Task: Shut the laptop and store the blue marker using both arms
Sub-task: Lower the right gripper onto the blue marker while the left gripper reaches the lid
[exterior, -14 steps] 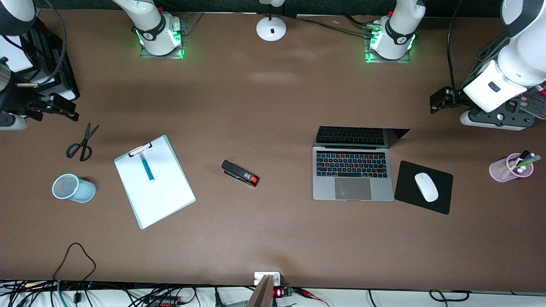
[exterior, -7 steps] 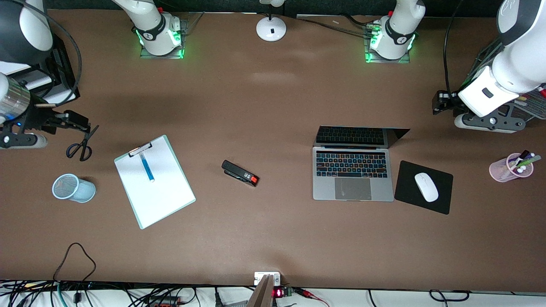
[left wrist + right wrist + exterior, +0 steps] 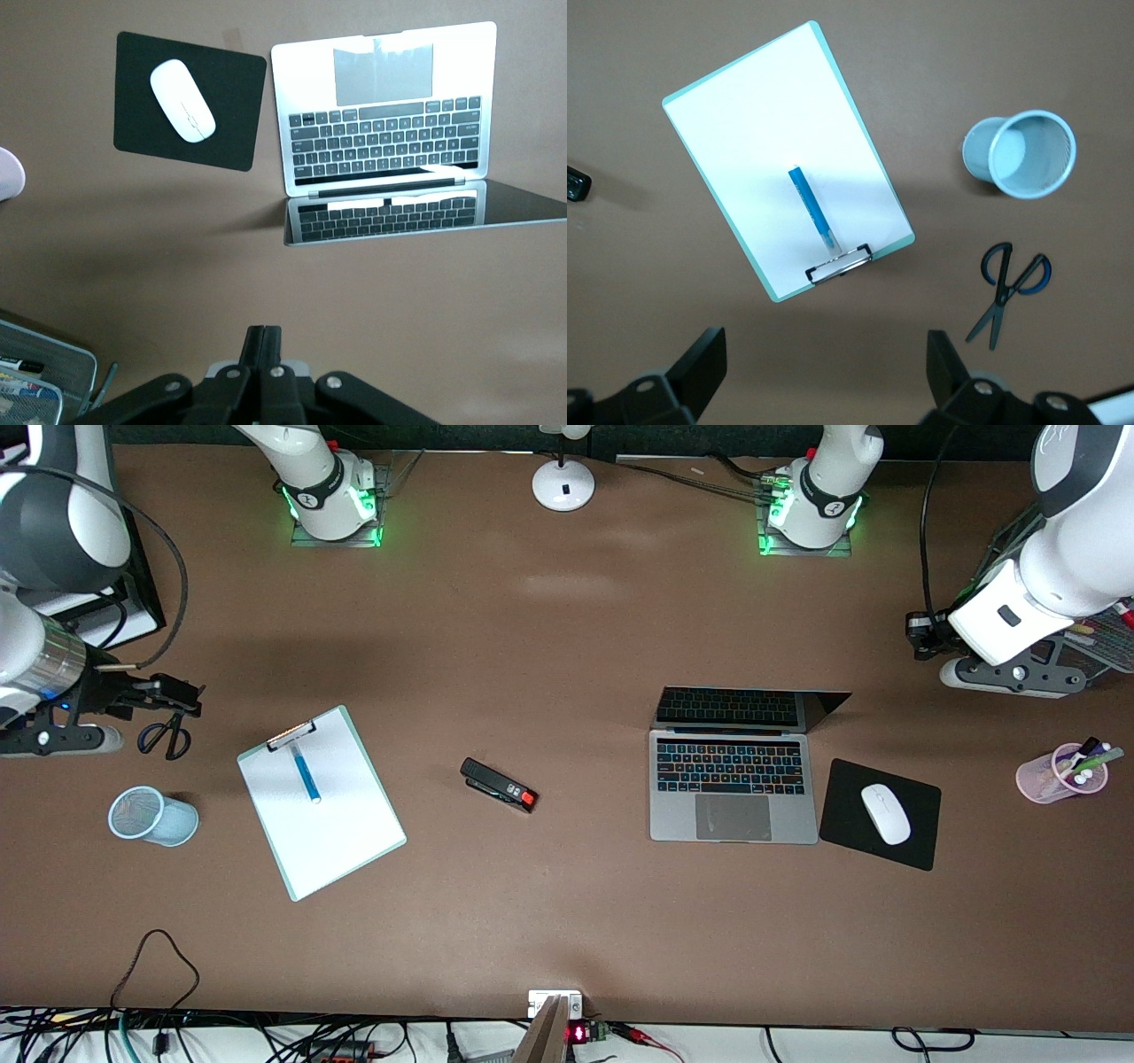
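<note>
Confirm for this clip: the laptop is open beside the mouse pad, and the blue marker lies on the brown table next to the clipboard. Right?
Not quite. The laptop is open beside the mouse pad, but the blue marker lies on the clipboard itself, on its white sheet just below the clip, not on the table beside it. The front view and the right wrist view both show this.

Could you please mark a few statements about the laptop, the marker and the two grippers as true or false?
1. The laptop is open. True.
2. The blue marker is in the mesh cup. False: it lies on the clipboard.
3. The left gripper has its fingers shut. True.
4. The right gripper holds the scissors. False: it is open, holding nothing.
5. The mouse sits on the laptop. False: it sits on the mouse pad.
</note>
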Robot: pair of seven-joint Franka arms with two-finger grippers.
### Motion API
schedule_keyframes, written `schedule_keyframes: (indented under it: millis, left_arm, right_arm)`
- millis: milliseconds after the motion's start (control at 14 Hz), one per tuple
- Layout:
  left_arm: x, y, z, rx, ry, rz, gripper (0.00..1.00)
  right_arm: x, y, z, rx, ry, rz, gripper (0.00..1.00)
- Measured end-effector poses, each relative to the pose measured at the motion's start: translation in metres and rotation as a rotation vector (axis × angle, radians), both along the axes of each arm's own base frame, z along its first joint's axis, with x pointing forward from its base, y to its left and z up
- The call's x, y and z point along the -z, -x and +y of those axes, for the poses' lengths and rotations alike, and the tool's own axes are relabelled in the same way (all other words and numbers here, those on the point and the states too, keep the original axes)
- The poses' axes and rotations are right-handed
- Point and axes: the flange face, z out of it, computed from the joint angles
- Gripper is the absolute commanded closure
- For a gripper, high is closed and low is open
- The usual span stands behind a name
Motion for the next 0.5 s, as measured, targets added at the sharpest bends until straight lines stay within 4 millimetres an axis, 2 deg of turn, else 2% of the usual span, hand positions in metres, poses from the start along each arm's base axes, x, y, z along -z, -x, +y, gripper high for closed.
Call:
schedule_keyframes:
  millis: [214, 500]
  left_arm:
    - [0.007, 0.007, -0.025, 0.001, 0.02, 0.033, 1.0]
    - [0.037, 0.021, -0.07, -0.029, 0.043, 0.067, 1.0]
  right_arm:
    - [0.032, -0.01, 0.001, -0.048, -0.001, 0.031, 0.0]
    - [0.063, -0.02, 0.016, -0.083, 0.0, 0.046, 0.0]
